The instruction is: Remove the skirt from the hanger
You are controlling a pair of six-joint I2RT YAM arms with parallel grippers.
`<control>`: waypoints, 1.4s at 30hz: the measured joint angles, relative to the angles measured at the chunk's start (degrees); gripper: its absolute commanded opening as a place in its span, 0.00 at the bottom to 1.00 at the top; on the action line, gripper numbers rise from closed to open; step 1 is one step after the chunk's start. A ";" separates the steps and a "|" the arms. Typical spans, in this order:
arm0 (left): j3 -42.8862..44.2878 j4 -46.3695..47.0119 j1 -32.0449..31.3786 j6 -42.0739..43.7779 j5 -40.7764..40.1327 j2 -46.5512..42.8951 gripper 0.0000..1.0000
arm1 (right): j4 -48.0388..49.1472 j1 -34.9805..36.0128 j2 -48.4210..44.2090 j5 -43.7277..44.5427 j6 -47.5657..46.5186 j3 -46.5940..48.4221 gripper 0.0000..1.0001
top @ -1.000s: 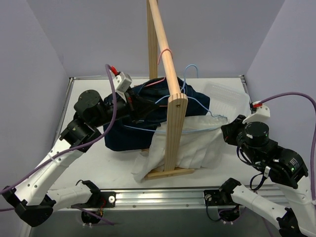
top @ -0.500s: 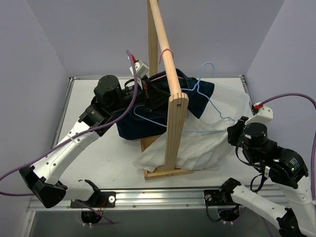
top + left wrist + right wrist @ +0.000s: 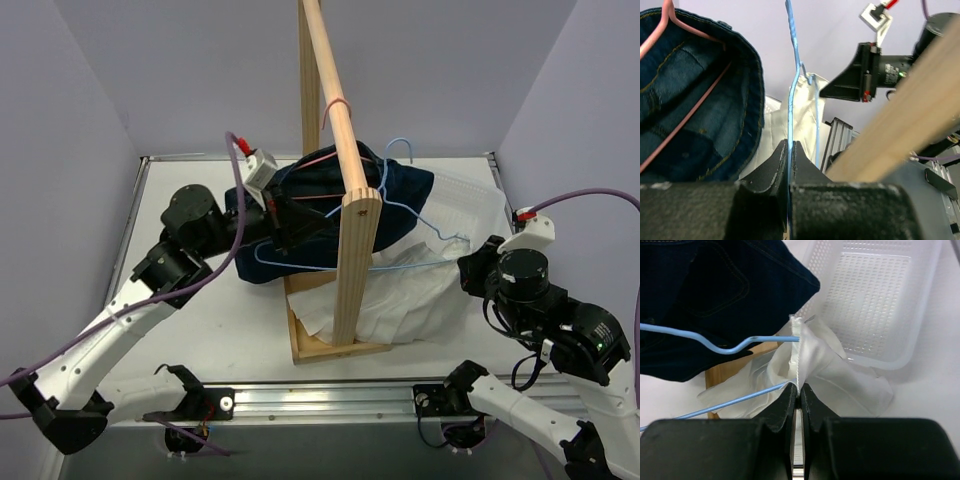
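**Two pincers clenched: one on the hanger, one on the skirt**

Left pincer is clenched on the wire of the blue hanger, whose long bar runs left to right past the wooden rack. The white skirt lies spread on the worktop from the rack's foot toward the right. Its upper edge is raised to the hanger's right end. Right pincer grasps this edge, just beside the wire.
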 measured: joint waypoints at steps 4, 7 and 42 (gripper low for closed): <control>-3.26 -2.67 -0.35 1.75 -2.51 -7.93 0.02 | 1.22 0.33 -0.22 -2.40 0.35 -0.02 0.00; -4.11 -6.56 -0.42 4.48 -5.07 -12.24 0.02 | 1.79 0.33 -0.57 -3.85 0.94 -0.02 0.00; -4.55 -14.01 -0.59 17.42 -20.92 -23.74 0.02 | 1.42 0.33 0.63 -4.94 2.16 1.90 0.00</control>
